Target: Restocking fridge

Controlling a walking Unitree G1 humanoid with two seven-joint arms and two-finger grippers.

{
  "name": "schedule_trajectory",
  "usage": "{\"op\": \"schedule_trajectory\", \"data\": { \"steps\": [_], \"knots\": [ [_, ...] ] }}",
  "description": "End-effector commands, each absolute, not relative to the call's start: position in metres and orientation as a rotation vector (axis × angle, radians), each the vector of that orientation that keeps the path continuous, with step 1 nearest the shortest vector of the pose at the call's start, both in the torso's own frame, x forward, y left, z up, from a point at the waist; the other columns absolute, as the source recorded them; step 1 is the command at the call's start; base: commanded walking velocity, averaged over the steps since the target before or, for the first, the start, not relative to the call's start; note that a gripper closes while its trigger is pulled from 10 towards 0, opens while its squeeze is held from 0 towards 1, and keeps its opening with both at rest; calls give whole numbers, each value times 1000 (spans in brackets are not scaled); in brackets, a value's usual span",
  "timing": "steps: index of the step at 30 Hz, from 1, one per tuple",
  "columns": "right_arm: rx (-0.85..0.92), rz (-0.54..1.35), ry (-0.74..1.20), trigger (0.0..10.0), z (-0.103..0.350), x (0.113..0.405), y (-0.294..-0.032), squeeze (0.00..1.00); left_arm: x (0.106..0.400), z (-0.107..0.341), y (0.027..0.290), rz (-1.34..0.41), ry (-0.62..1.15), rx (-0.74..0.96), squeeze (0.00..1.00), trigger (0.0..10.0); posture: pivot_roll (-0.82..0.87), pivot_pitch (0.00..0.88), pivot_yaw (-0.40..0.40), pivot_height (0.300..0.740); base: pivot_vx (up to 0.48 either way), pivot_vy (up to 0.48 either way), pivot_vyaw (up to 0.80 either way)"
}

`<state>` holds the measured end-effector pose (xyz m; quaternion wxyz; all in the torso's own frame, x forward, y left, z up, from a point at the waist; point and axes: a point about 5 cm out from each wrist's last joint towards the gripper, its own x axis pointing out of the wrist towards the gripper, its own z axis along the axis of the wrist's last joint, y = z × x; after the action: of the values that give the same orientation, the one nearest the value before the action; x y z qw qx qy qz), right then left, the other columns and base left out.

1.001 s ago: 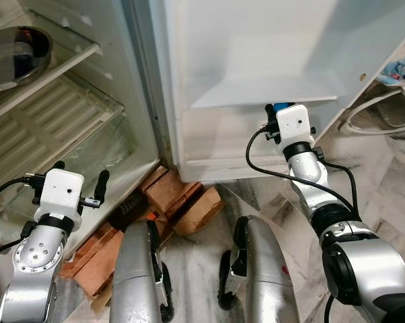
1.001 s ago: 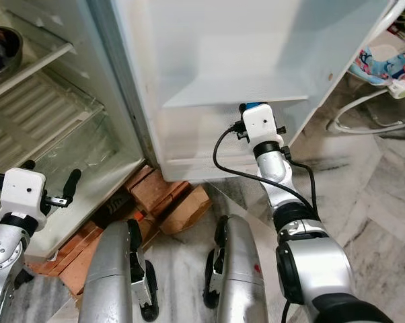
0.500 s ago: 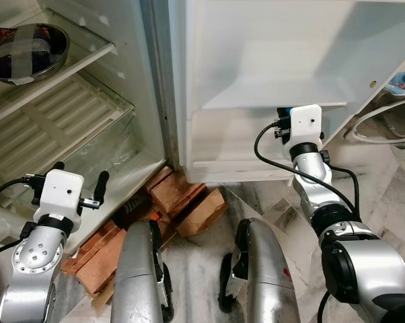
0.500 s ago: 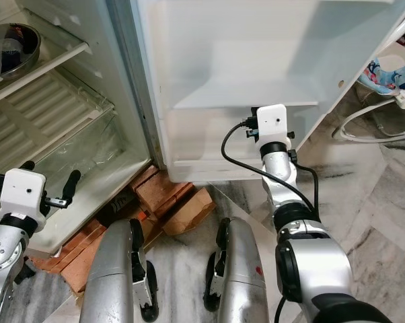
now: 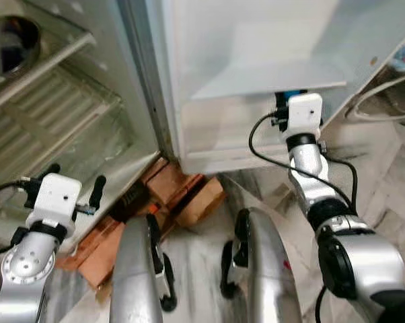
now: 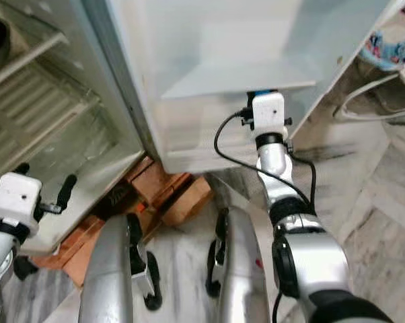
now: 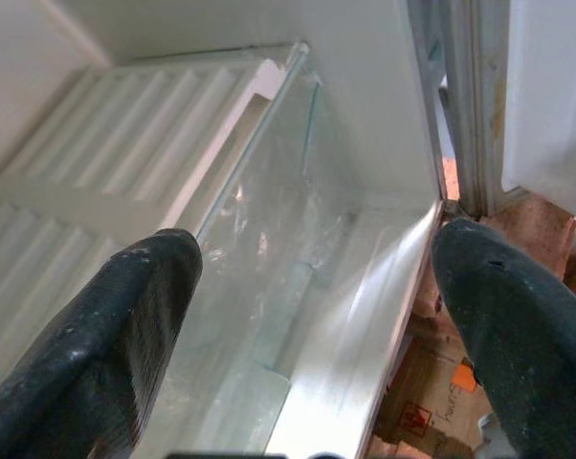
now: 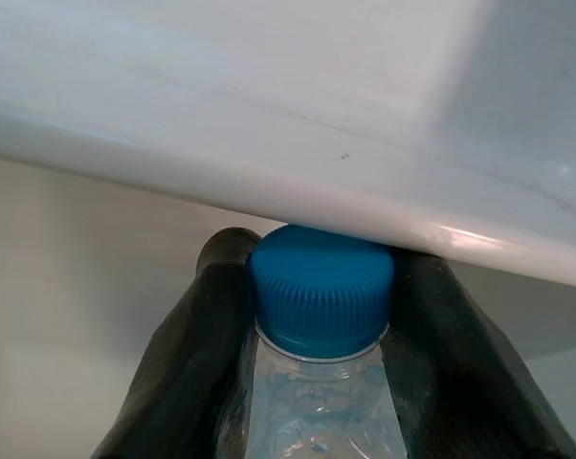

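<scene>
We see the right gripper point(image 8: 317, 325) clamping a blue-capped bottle point(image 8: 321, 382) under the fridge door shelf point(image 5: 270, 84), while the left gripper point(image 7: 307, 316) spreads wide before the crisper drawer point(image 7: 269, 277).

Clear plastic bottle point(image 8: 317, 421), ribbed blue cap point(image 8: 321, 287)

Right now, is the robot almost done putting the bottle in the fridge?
Not quite. The fridge door is already open. The right hand grips a blue-capped bottle, its cap right under the door shelf. Setting it down and letting go are left. The left hand waits open by the glass drawer.
</scene>
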<state>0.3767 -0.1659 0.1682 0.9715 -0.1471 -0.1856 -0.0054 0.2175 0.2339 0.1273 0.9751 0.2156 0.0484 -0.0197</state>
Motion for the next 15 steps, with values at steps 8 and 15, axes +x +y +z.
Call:
{"op": "schedule_trajectory", "data": {
  "steps": [8, 15],
  "knots": [
    [-33, 38, -345, 10000, 164, 378, -140, 0, 206, 129, 241, -29, 132, 468, 0, 10000, 276, 364, 46, 547, 0, 0, 0],
    [72, 74, -445, 10000, 183, 379, -130, 0, 207, 130, 243, -26, 136, 475, 0, 10000, 272, 364, 50, 547, 0, 0, 0]
  ]
}}
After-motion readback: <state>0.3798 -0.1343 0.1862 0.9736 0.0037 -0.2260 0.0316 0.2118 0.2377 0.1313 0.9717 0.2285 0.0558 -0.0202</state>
